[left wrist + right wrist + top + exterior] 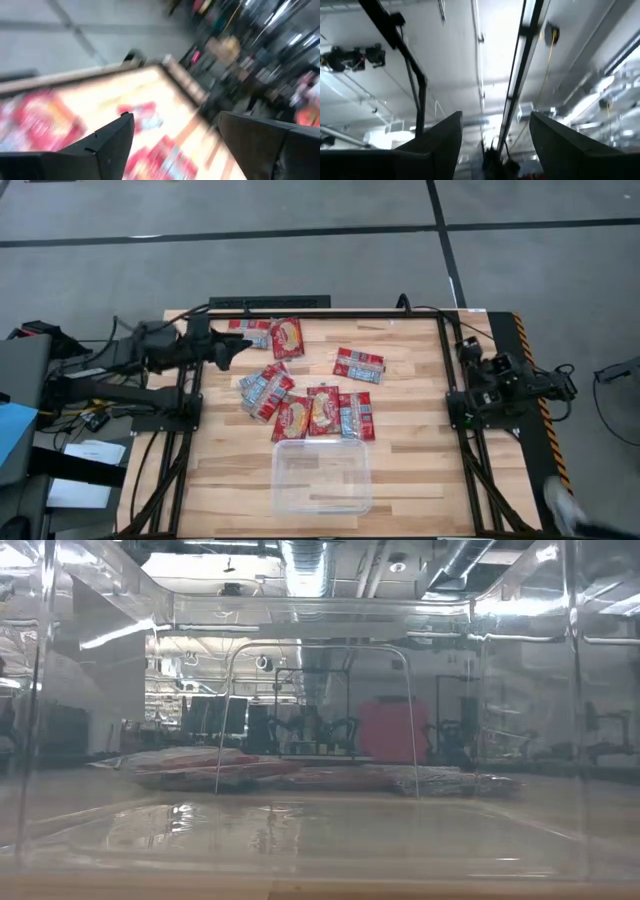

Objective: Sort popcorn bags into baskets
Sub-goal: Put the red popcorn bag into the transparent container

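Left gripper (pixel 226 350) spread above scattered popcorn bags (pixel 322 411); right gripper (pixel 495 145) spread, moving; clear bin (pixel 322 476) empty

A: What is seen at frame centre?
B: Red popcorn bags (pixel 310 392) are scattered on the table (pixel 420 450).
A: And lower centre?
B: A clear basket (pixel 322 476) is positioned just below them.

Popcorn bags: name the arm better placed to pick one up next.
Left, probably. Its tool is open beside the popcorn bags at the table's far left. The right tool, also open, points at the ceiling at the right edge.
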{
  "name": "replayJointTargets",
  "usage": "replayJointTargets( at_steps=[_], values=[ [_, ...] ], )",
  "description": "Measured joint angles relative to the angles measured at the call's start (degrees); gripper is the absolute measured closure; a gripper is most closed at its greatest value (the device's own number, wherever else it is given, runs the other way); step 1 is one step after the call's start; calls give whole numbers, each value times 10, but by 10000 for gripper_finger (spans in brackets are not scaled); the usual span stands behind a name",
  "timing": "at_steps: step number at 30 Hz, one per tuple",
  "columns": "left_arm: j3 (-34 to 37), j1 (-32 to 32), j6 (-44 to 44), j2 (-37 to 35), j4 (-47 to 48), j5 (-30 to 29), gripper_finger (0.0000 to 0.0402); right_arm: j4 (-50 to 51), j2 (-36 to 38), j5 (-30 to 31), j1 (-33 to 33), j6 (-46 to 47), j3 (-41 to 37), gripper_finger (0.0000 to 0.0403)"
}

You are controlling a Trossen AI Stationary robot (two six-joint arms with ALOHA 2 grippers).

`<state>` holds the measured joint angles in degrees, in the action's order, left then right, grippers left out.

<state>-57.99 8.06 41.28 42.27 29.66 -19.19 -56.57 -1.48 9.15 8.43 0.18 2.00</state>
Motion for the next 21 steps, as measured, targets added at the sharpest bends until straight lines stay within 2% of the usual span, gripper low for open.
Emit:
replayJointTargets(
  at_steps=[2,6,11,16,21],
  values=[
    [-19,49,2,22,50,68,136,-17,0,0,0,-27,0,148],
    [-18,126,-32,64,79,186,142,-26,0,-1,1,-45,0,148],
    [-16,175,-137,135,138,275,129,-8,0,-2,2,1,0,148],
    [-16,186,-236,213,162,321,114,28,0,-1,2,5,1,148],
    [-10,187,-285,285,182,287,114,68,0,9,2,31,1,148]
  ],
)
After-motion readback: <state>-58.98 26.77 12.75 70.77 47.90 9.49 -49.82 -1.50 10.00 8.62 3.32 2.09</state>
